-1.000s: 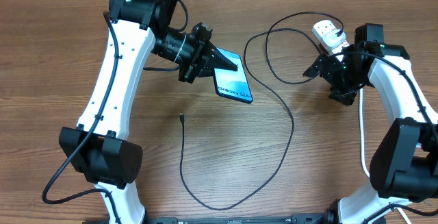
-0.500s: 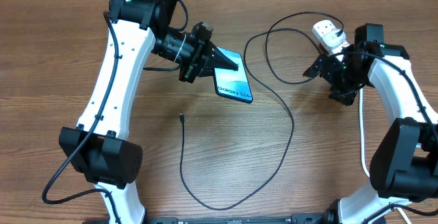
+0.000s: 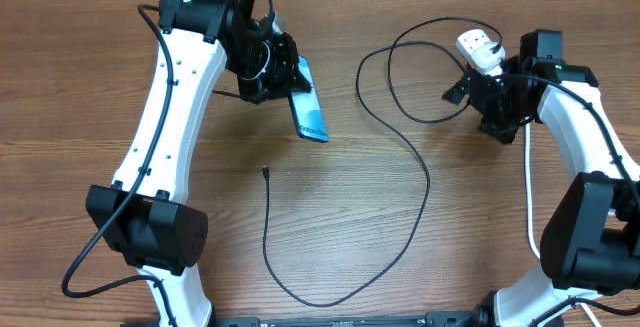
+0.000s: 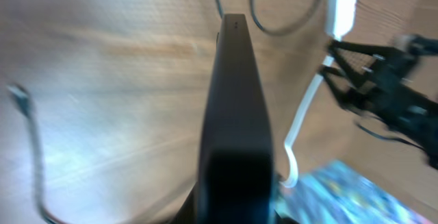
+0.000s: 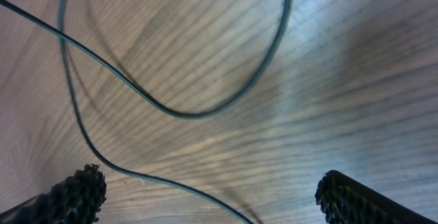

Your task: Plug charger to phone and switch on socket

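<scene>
My left gripper (image 3: 283, 85) is shut on the phone (image 3: 310, 115) and holds it above the table, turned on its edge, blue screen facing right. In the left wrist view the phone (image 4: 236, 107) shows edge-on as a dark slab. The charger cable (image 3: 425, 182) loops across the table, and its connector tip (image 3: 265, 171) lies free below the phone. It also shows in the left wrist view (image 4: 19, 95). The white socket (image 3: 480, 50) lies at the back right. My right gripper (image 3: 475, 102) is open and empty just in front of it, above cable loops (image 5: 171, 111).
The socket's thick white cord (image 3: 527, 192) runs down the right side under my right arm. In the left wrist view the socket (image 4: 342, 5) and the right arm (image 4: 393, 97) show at the far right. The wood table (image 3: 64, 208) surrounds everything.
My left gripper has turned and pulled back to the left with the phone, which went from lying flat-faced to standing on edge. My right gripper has shifted slightly toward the socket.
</scene>
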Motion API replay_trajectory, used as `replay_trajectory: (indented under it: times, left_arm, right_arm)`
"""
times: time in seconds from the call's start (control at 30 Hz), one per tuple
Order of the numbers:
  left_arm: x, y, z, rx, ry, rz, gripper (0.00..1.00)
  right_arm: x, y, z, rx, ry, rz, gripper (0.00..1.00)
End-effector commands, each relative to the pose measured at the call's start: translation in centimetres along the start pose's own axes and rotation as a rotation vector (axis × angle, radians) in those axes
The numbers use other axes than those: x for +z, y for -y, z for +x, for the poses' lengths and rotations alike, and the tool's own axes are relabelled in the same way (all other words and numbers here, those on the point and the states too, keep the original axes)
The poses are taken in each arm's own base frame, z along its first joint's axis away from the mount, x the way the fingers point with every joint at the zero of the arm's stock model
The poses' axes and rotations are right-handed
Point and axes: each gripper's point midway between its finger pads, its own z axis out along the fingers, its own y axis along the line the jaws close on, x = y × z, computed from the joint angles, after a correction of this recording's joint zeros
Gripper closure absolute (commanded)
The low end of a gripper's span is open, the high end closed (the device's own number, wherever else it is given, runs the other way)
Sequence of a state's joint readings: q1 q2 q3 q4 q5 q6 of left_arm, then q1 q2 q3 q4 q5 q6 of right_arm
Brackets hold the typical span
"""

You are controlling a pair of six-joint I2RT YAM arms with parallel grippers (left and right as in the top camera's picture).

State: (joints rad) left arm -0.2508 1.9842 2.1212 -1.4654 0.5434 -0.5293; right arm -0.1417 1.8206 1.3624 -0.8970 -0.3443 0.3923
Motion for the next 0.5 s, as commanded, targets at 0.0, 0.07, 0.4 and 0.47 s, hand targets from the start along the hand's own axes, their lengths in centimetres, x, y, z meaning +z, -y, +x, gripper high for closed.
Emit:
replay_trajectory:
  times: [0.0, 0.07, 0.4, 0.47]
  left_arm:
    - [-1.1, -0.8, -1.0, 0.106, 0.082, -0.069, 0.96]
    - [-0.9, -0.7, -1.0, 0.104, 0.071, -0.061, 0.96]
    - [2.8, 1.5, 0.1, 0.178, -0.137, 0.174, 0.96]
    - [4.2, 2.3, 0.1, 0.172, -0.223, 0.298, 0.96]
  right_arm:
    - [-1.3, -1.4, -0.3, -0.014, 0.014, -0.049, 0.00]
    - [-1.3, -2.1, -0.1, -0.018, 0.002, -0.087, 0.00]
    - [0.1, -4.5, 5.1, -0.112, -0.147, -0.079, 0.32]
    - [0.8, -5.6, 6.9, -0.175, -0.180, -0.073, 0.55]
